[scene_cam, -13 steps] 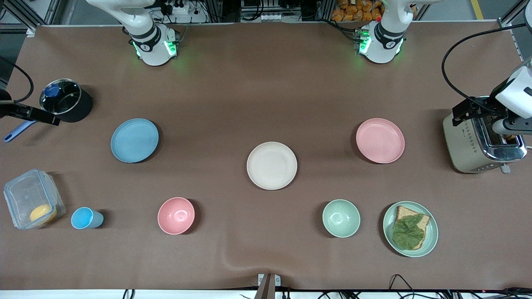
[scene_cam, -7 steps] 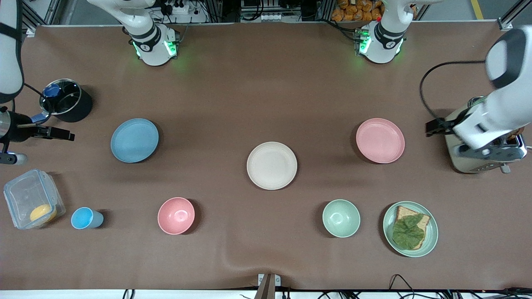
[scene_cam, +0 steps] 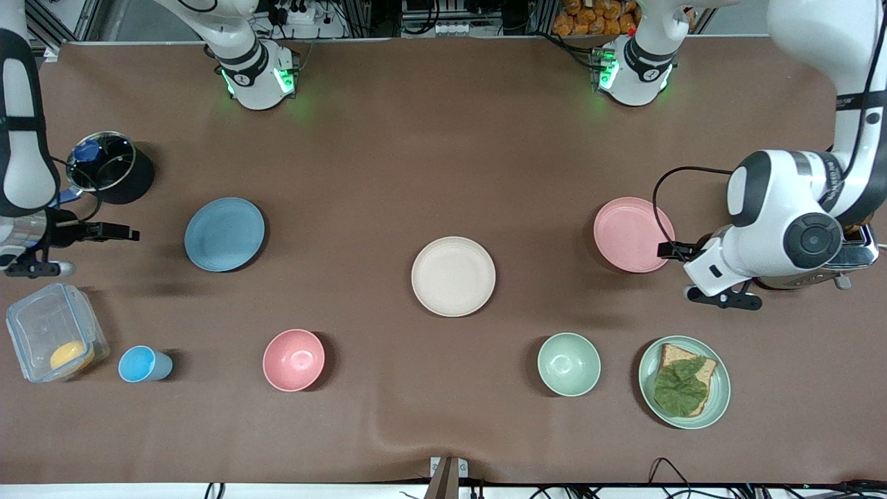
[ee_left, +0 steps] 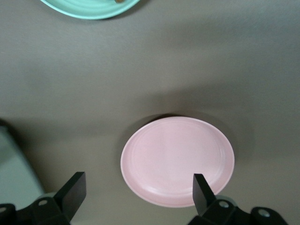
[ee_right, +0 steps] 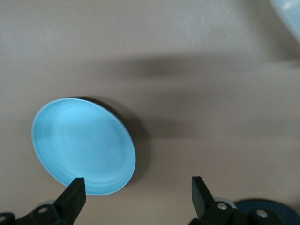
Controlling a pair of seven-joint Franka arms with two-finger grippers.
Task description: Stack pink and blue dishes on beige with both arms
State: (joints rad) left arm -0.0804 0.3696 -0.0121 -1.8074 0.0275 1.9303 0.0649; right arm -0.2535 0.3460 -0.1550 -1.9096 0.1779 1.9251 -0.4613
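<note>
The beige plate (scene_cam: 453, 276) lies mid-table. The pink plate (scene_cam: 633, 233) (ee_left: 177, 160) lies toward the left arm's end, the blue plate (scene_cam: 224, 233) (ee_right: 83, 145) toward the right arm's end. My left gripper (scene_cam: 670, 251) (ee_left: 138, 192) hangs open and empty at the pink plate's rim, on the toaster's side. My right gripper (scene_cam: 130, 233) (ee_right: 136, 197) is open and empty, in the air over bare cloth between the blue plate and the pot.
A pot (scene_cam: 109, 166), a clear lidded box (scene_cam: 54, 331) and a blue cup (scene_cam: 142, 364) are at the right arm's end. A pink bowl (scene_cam: 294, 359), a green bowl (scene_cam: 569, 364) and a green plate with toast (scene_cam: 684, 382) sit nearer the camera. The left arm partly covers a toaster (scene_cam: 856, 253).
Both arms have swung inward from the table's ends. The left gripper moved from the toaster to the pink plate's rim; the right gripper moved from the pot toward the blue plate.
</note>
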